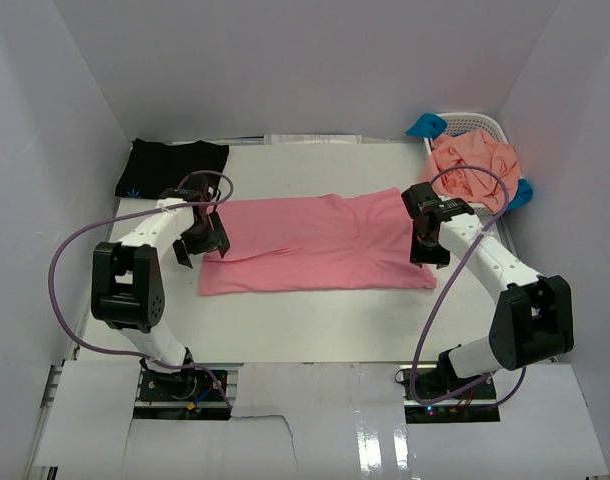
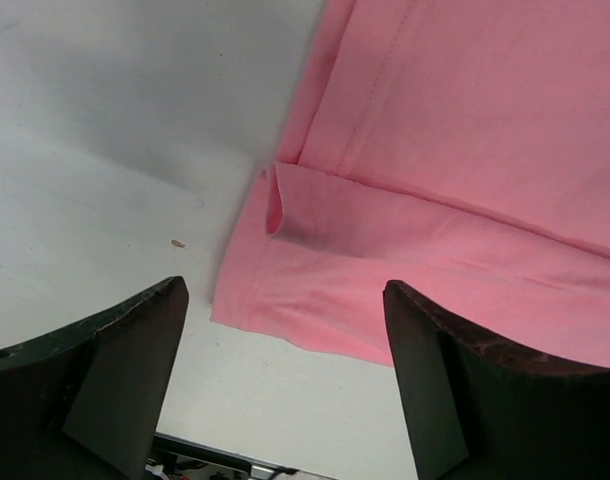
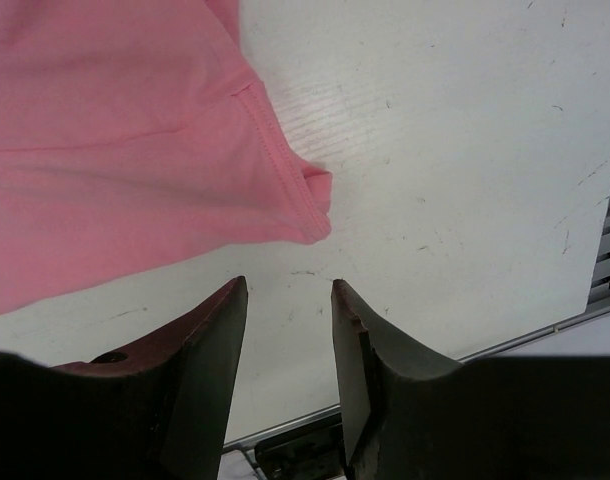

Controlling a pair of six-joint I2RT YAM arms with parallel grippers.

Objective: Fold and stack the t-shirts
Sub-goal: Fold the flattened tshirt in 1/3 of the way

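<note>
A white table (image 1: 315, 320) boxed in by white walls carries the pink t-shirt (image 1: 315, 245), spread as a long strip across the middle of the top view. A folded black t-shirt (image 1: 172, 165) lies at upper left. An orange t-shirt (image 1: 473, 160) and a blue t-shirt (image 1: 425, 126) sit in the basket (image 1: 482, 122) at upper right.

The left gripper (image 1: 203, 250) hovers over the pink shirt's left end, jaws wide apart and empty. The right gripper (image 1: 428, 252) is half open and empty, over bare table just beside the shirt's lower right corner.

An end-to-end fold looks next. Pinch every layer at the hem corners, lift low, and carry evenly so the edges align.
</note>
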